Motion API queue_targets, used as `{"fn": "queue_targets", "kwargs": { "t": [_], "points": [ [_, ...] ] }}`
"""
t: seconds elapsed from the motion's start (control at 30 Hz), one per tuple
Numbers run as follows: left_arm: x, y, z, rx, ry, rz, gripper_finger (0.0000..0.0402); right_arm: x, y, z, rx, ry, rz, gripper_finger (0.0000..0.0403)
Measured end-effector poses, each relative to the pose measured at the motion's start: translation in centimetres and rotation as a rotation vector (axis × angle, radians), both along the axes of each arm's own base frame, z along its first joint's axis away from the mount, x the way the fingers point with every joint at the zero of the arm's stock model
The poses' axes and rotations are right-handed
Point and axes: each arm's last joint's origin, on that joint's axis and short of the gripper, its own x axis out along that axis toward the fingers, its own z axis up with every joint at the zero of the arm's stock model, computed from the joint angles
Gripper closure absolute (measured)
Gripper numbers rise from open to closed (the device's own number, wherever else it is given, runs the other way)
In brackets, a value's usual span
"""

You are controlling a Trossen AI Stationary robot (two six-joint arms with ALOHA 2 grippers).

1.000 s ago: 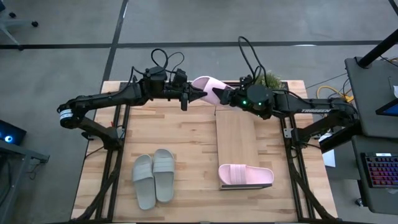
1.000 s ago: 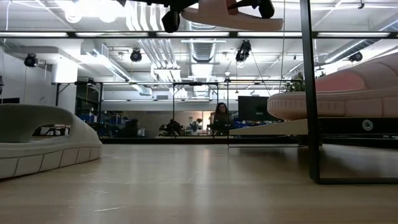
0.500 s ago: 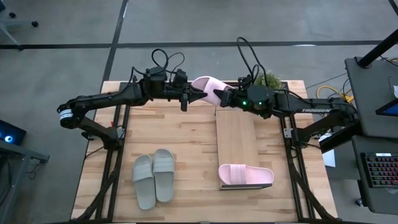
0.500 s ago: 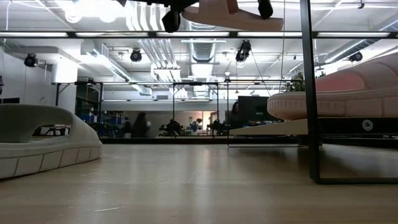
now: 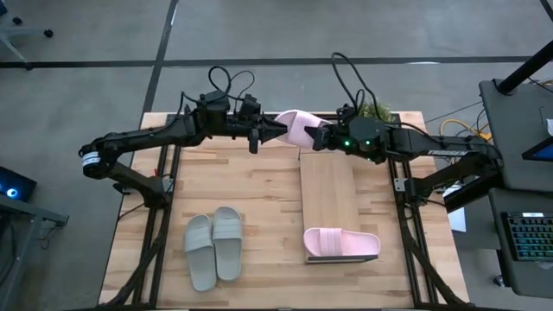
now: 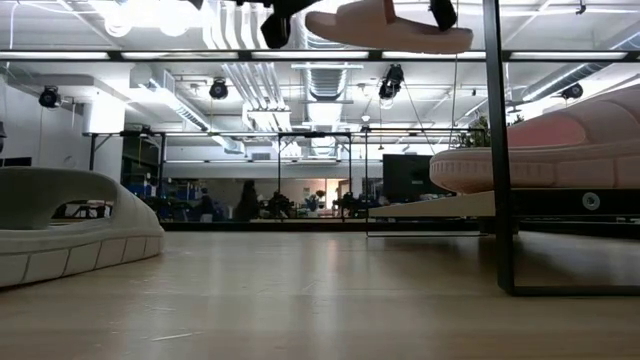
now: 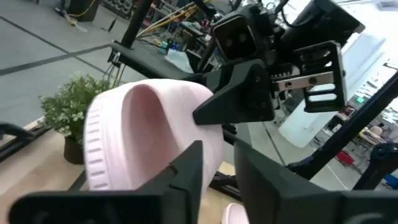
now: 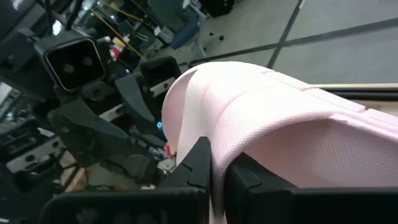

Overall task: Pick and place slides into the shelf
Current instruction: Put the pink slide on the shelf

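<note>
Altogether four slides, one shelf.

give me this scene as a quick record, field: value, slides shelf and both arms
held slide: pale pink slide in the air between both arms, over the table's far edge
right gripper: jaws shut on the pink slide
left gripper: at the slide's other end, jaws parting
shelf: second pink slide on its near end
grey-green pair: on the tabletop, side by side
</note>
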Motion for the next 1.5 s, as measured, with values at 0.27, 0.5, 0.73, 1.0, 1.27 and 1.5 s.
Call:
{"fn": "queue_targets", "kwargs": {
  "t": [0.27, 0.5, 0.73, 1.0, 1.27, 1.5],
  "points": [
    [-0.6, 0.7, -0.5, 0.116, 0.071, 0.029, 0.0263, -2.2, 0.2, 0.1, 0.048, 0.071, 0.049, 0.0394],
    [-1.9, 1.8, -0.3, 0.223, 0.116, 0.082, 0.026, -4.7, 0.8, -0.1, 0.157, 0.172, 0.163, 0.0394],
    [-4.2, 2.8, 1.1, 0.284, 0.122, 0.3, 0.026, -6.5, 1.4, -0.8, 0.211, 0.272, 0.232, 0.0394],
    [-7.1, 2.3, 1.9, 0.391, 0.229, 0.485, 0.026, -8.8, 2.7, -2.9, 0.231, 0.25, 0.285, 0.0394],
    [-7.6, 2.2, 1.9, 0.393, 0.258, 0.522, 0.026, -10.2, 3.3, -7.0, 0.365, 0.08, 0.32, 0.0394],
    [-7.0, 2.5, 1.4, 0.384, 0.28, 0.519, 0.026, -9.8, 4.3, -10.4, 0.528, -0.01, 0.36, 0.0394]
  ]
}}
